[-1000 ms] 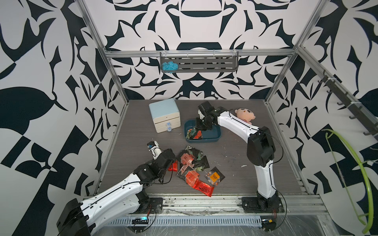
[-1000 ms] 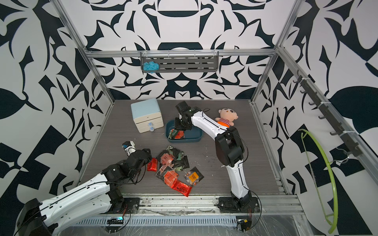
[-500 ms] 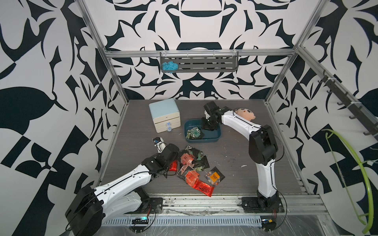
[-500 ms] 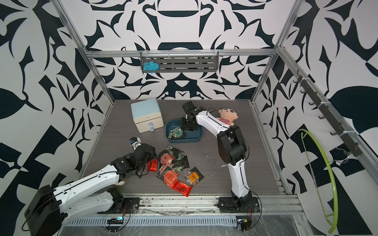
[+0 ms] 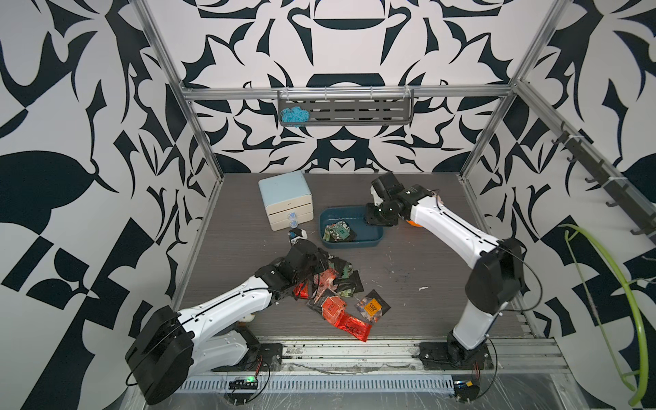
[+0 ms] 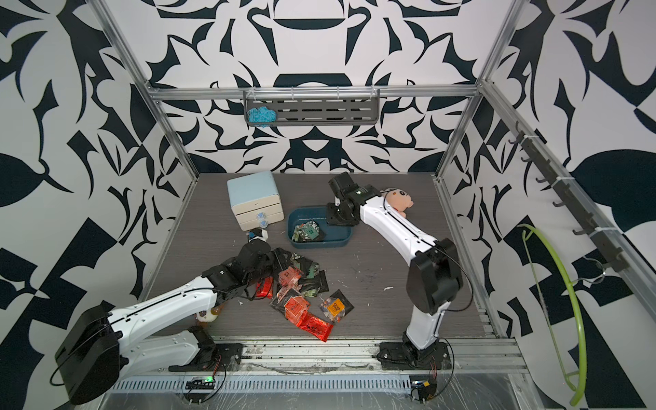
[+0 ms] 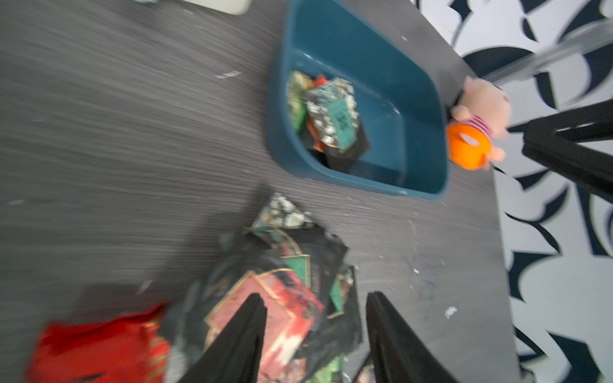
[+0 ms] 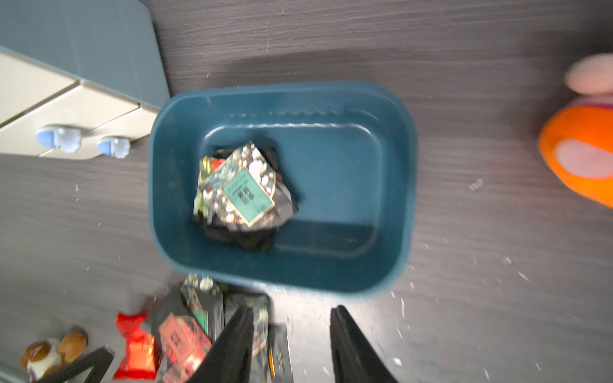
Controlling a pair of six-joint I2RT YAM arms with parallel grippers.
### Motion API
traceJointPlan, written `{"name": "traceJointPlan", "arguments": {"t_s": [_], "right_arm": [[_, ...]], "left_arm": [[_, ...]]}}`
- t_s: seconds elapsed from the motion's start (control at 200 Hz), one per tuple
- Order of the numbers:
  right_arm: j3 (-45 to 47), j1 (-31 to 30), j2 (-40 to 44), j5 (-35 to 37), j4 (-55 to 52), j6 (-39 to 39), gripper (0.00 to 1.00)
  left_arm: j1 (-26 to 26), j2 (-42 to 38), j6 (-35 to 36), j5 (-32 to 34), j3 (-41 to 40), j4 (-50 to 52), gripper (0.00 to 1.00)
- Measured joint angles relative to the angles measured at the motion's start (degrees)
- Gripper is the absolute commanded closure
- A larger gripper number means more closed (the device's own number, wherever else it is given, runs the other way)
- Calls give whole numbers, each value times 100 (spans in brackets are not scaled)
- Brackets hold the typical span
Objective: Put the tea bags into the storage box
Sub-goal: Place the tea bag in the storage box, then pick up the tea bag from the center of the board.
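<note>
Left tool [image 7: 314, 295] stands moderately wide, its two black tapering fingers apart with nothing between them, just above a loose pile of tea bags [image 5: 333, 284] on the grey wood-grain tabletop [image 5: 408, 269]. These sachets are flat, square, crinkled foil. Some are shiny red, some are black with green and gold labels, and one has an orange label. They overlap each other under this tool and in front of it.

Beyond its tips, a little to the right, sits the storage box [image 8: 285, 87], a shallow teal plastic tray with rounded corners and smooth walls. More tea bags lie heaped inside it, at the end nearer to the left tool. The top one has a green label with a gold border and a white flower print.

Right tool [image 8: 290, 307] hangs above the far end of the box, its black fingers also apart and holding nothing. Just beside the right tool lies a soft plush toy [image 6: 399, 198], pale pink with an orange part.
</note>
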State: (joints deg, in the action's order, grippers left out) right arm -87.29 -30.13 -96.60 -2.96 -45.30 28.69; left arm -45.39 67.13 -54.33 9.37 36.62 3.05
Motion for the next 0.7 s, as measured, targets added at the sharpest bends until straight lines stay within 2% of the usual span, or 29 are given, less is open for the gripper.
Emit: {"name": "traceJointPlan", "arguments": {"t_s": [0.155,0.27,0.46,0.7], "right_arm": [[1241,-2,1185,-164,72,280,47],[2240,-46,1930,-374,136,612,45],[3705,-339,2973,-546,168,1222,44],[5128,-957,3950,-581,302,1982,44]], "left_arm": [[-127,345,219,-774,260,-170,48],[-487,715,466,-1222,614,-76,48],[-1224,1517,752,-1670,1231,164,54],[-1679,2269,787,-1910,1561,562,62]]}}
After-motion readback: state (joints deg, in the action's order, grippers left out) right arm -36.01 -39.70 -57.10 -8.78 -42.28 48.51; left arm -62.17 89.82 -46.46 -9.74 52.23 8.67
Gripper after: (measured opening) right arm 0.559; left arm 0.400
